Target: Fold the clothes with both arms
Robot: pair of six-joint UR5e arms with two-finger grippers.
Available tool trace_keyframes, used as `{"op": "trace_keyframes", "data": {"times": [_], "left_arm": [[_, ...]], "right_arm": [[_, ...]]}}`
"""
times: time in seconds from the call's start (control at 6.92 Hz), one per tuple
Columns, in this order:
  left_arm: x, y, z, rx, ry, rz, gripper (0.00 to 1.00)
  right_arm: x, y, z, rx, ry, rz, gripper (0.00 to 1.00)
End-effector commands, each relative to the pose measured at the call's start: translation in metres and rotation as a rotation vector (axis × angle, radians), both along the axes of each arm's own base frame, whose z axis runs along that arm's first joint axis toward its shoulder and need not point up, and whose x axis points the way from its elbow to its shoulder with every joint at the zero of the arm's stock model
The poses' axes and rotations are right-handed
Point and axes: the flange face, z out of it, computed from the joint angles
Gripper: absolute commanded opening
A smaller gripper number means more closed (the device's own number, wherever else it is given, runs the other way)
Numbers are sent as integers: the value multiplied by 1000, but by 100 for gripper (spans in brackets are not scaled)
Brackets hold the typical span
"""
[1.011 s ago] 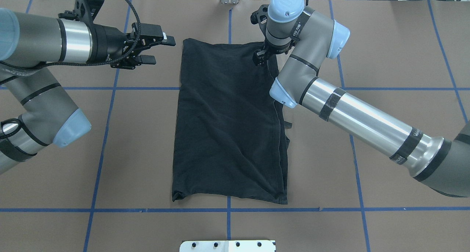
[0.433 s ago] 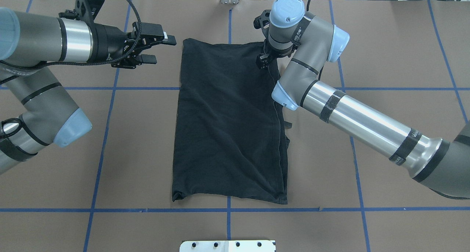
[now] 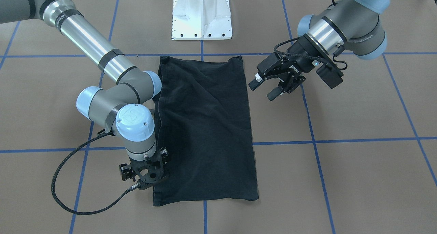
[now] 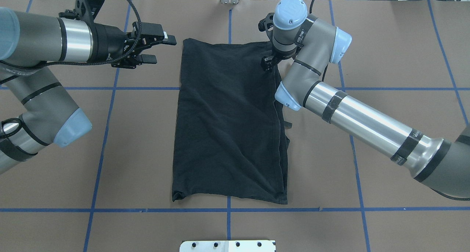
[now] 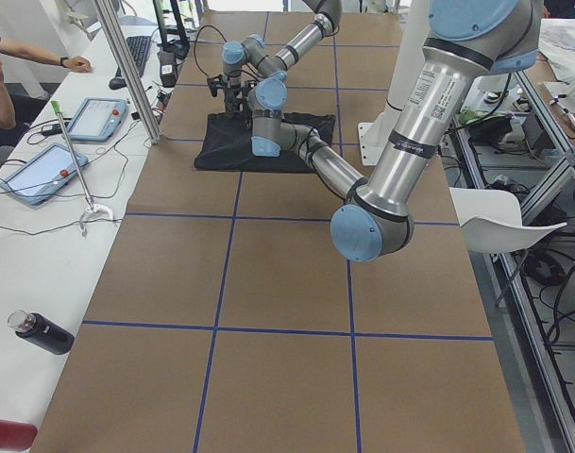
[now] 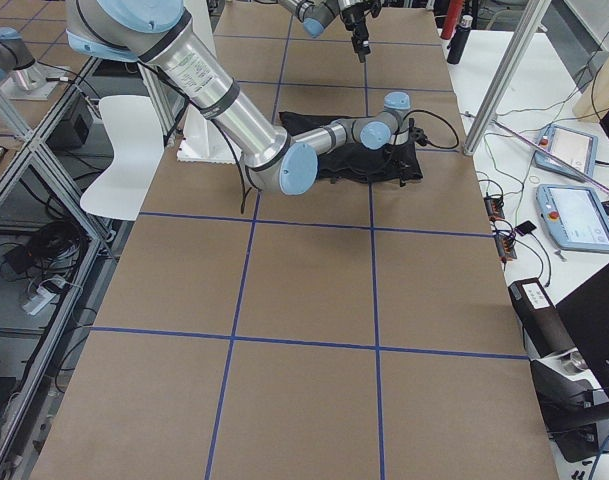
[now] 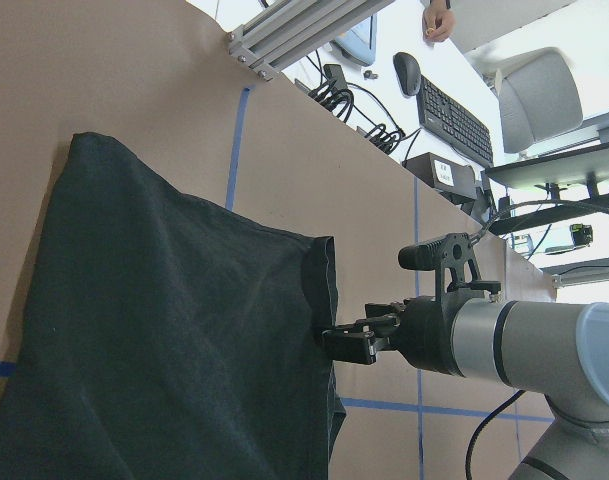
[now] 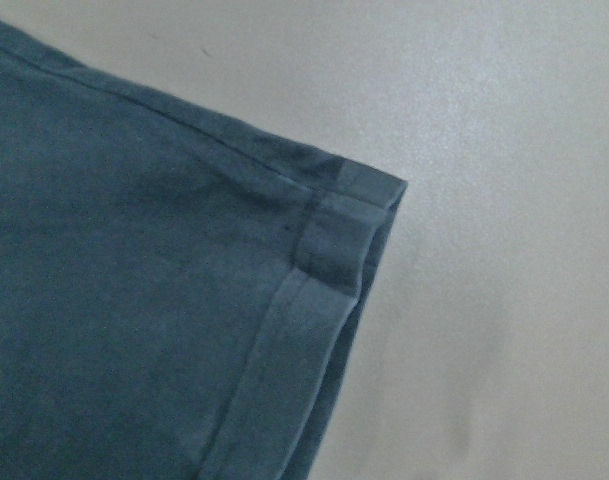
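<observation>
left gripper (image 4: 161, 50) fingers apart beside t-shirt (image 4: 227, 127); right gripper (image 4: 266, 63) at far corner, fingers apart

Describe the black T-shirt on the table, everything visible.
The black T-shirt is soft, lightly creased fabric folded into a long rectangle. It lies flat on the brown table, its length running away from the robot. Stacked layers show along its right edge, and a stitched hem at the far right corner. No logo shows. The right gripper is at that corner; it is open and not gripping. The open left gripper is beside the far left corner, apart from the cloth.
</observation>
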Motion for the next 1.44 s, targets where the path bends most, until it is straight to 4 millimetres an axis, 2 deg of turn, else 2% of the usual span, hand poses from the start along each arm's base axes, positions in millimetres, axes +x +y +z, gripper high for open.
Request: {"op": "trace_keyframes", "data": {"times": [0.0,0.14,0.29,0.43,0.58,0.72,0.87,1.01,1.16,1.3], "left_arm": [[0,0,2,-1,-3,0,100],[0,0,3,-4,-4,0,100],[0,0,2,-3,-3,0,100],[0,0,3,-4,-4,0,100],[0,4,1,-8,4,5,100],[-8,19,-3,-10,10,20,100],[-23,60,11,-48,2,70,100],[-8,84,12,-119,31,112,100],[34,113,11,-201,66,121,100],[82,153,12,-249,86,115,100]], "right_arm": [[14,-11,5,-8,2,0,100],[22,-15,0,-15,-21,-6,100],[34,-17,-17,-22,-65,-16,100],[48,-9,-36,-51,-85,-28,100],[63,10,-55,-68,-97,-39,100],[84,35,-55,-71,-104,-38,100],[105,61,-59,-96,-106,-41,100],[129,94,-56,-121,-139,-12,100],[140,124,-59,-187,-203,27,100],[145,142,-63,-258,-246,50,100]]}}
